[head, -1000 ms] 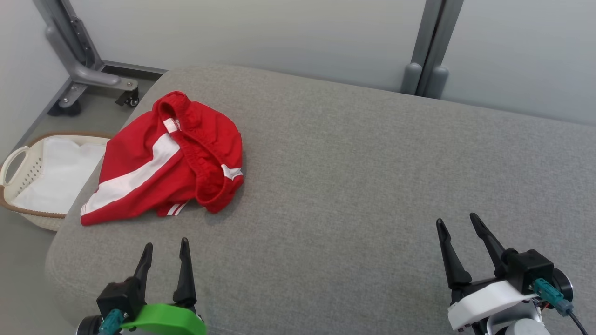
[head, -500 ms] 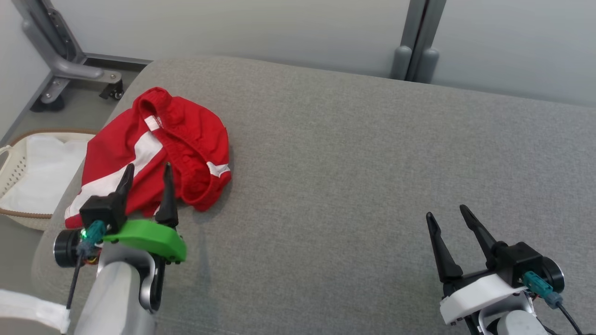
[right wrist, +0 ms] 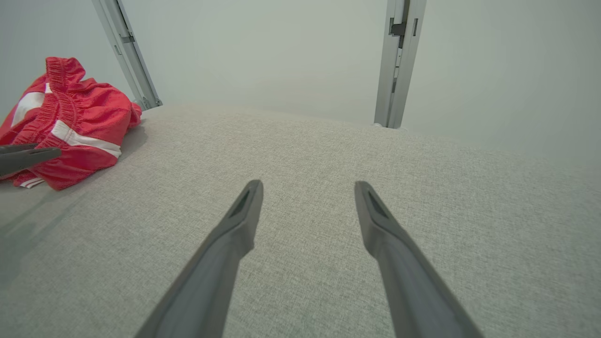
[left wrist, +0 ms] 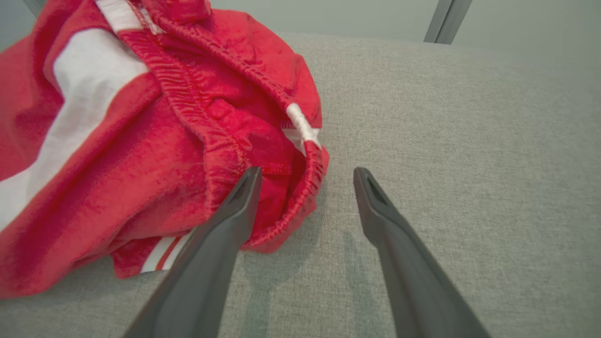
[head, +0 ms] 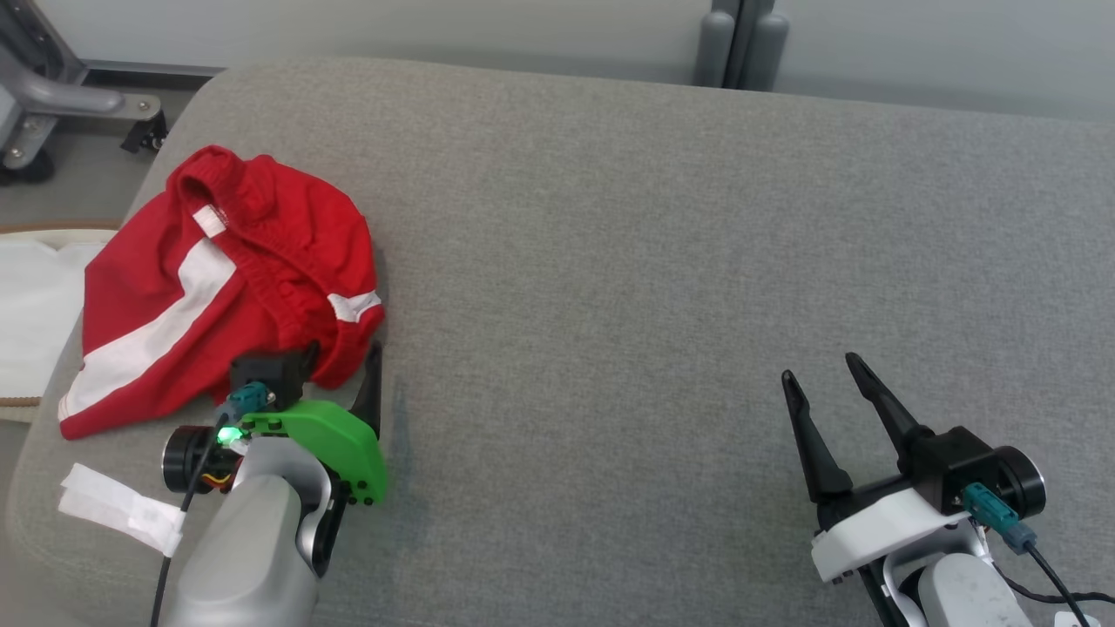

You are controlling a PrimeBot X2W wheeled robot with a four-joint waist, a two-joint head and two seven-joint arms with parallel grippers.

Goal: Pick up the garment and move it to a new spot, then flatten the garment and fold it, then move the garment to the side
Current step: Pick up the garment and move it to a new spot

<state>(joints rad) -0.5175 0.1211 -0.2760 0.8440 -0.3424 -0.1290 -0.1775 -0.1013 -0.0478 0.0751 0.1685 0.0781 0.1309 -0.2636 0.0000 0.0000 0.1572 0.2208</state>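
The red garment (head: pixel 218 287) lies crumpled at the left end of the cushion (head: pixel 610 261), with the left gripper (left wrist: pixel 307 170) spread across its near hem and the right gripper (head: pixel 819 366) also spread, well apart.

Three cameras: one high on the head, one low on each wrist.

The head view looks forward and steeply down on the grey pad (head: pixel 610 261) from well above, with the left gripper (head: pixel 341 355) and right gripper (head: pixel 821 367) near its bottom edge. The left wrist view looks along its own fingers (left wrist: pixel 220 244), low and very near the garment (left wrist: pixel 141 141), toward the back wall (left wrist: pixel 352 14). The right wrist view also sits low over the pad, well apart from the garment, facing the same wall. All three share garment and pad; the right wrist view catches a left finger (right wrist: pixel 28 157) at its left edge.
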